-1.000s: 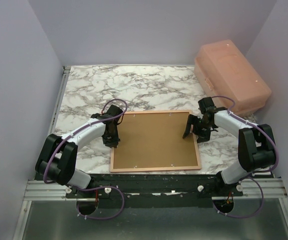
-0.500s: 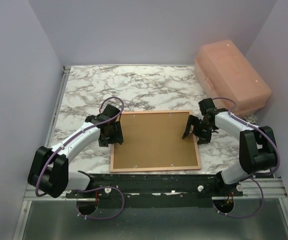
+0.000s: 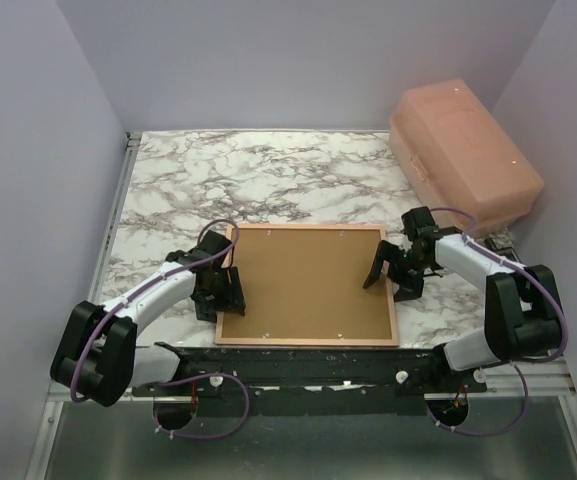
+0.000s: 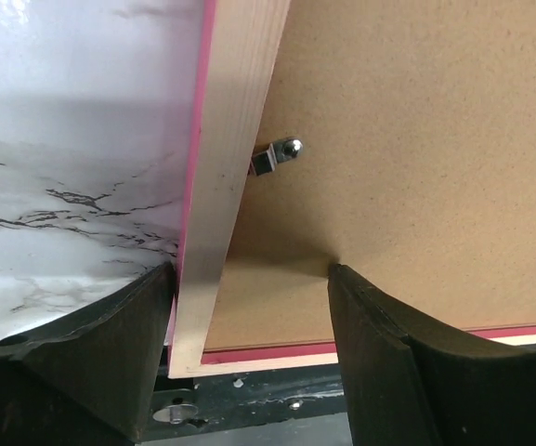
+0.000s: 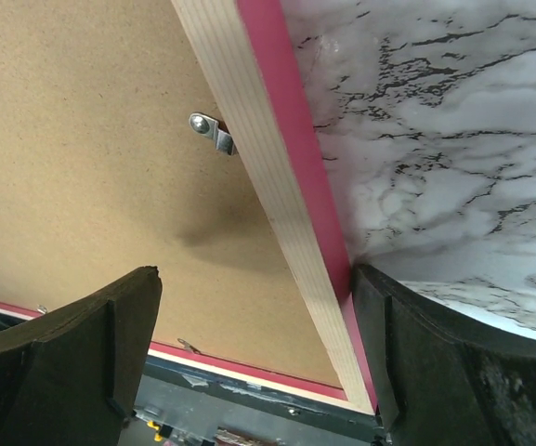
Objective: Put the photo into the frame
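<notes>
frame [image 3: 308, 341] lies face down on the counter [image 3: 268, 180], brown backing board [image 3: 308, 285] up. our left hand [image 3: 222, 294] and right hand [image 3: 392, 272] each straddle a side rail, both released, gripping nothing, probably just steadying it. we can't see the photo, maybe it's under the board.

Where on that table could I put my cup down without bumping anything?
Best is the bare marble table beyond the frame, bordered by the back wall and the pink box. Crowded: the frame's sides, where the left claw and right claw straddle its edges.
</notes>
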You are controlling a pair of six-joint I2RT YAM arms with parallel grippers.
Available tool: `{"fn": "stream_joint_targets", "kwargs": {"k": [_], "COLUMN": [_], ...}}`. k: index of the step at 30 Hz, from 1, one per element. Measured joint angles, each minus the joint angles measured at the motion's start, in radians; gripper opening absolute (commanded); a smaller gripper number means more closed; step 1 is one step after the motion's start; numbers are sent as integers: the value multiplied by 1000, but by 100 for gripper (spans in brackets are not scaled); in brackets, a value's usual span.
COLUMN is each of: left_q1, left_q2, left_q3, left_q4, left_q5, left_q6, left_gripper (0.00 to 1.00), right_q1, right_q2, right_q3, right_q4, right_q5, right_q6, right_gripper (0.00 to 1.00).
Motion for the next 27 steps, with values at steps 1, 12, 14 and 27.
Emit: {"fn": "stream_joint_targets", "kwargs": {"k": [1,12,14,27], "left_q1": [11,122,147,186], "left_q2": [9,220,253,206], "left_q3": [5,179,224,354], "left_q4": [-1,-55,-46,-85], "left_q5": [11,48,36,-47], "left_q6": [0,69,86,165], "left_gripper": [67,67,67,84], "right_q1": [-2,-9,-10,-2], "right_q2": [2,204,252,265], "right_q3": [0,214,257,285], "right_q4": [0,-56,-45,-15], "right_q5": [-3,-28,-29,-22], "right_q6": [0,1,1,-8], "right_gripper": [91,91,91,95]}}
